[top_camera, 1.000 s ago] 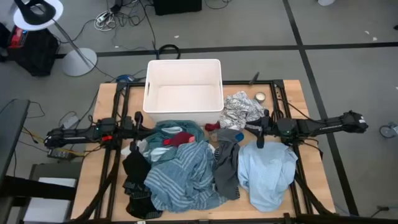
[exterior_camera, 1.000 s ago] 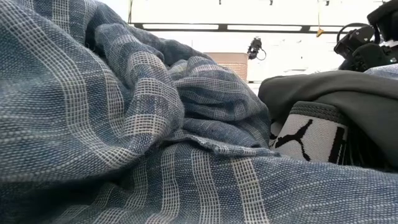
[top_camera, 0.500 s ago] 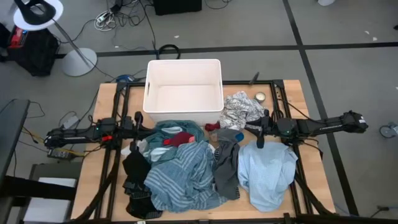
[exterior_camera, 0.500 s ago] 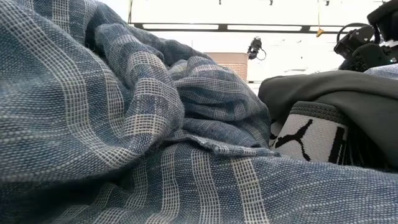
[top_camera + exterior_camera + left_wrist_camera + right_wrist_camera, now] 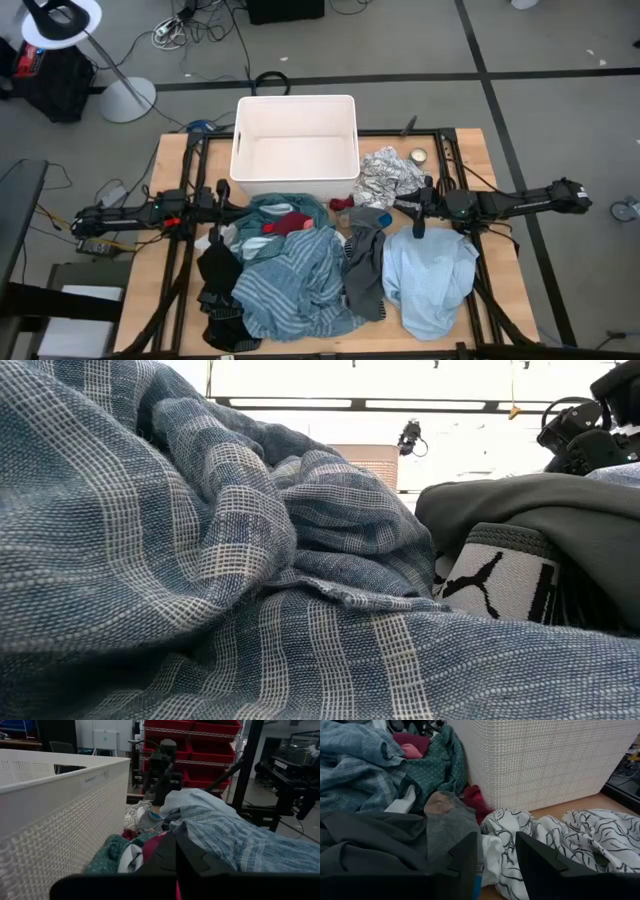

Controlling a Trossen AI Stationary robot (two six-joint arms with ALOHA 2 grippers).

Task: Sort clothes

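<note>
The clothes lie heaped on the surface (image 5: 470,150) in front of the white tub (image 5: 296,110), which holds nothing; judged from that, sorting has not begun. The blue-striped garment (image 5: 295,280) sits nearest the front of the heap, with the black garment (image 5: 218,270) on its left, the grey garment (image 5: 363,265) and the light blue garment (image 5: 430,275) on its right. The teal garment (image 5: 270,208) and red garment (image 5: 288,222) lie just before the tub; the white-grey patterned garment (image 5: 388,172) lies beside the tub's right corner.

The left claw (image 5: 222,192) rests at the tub's left front corner, fingers closed on nothing. The right claw (image 5: 428,192) rests beside the patterned garment, fingers narrowly apart and empty. Both appear parked clear of the heap.

Compared with the earlier frames, nothing has moved: arms and garments are unchanged.
</note>
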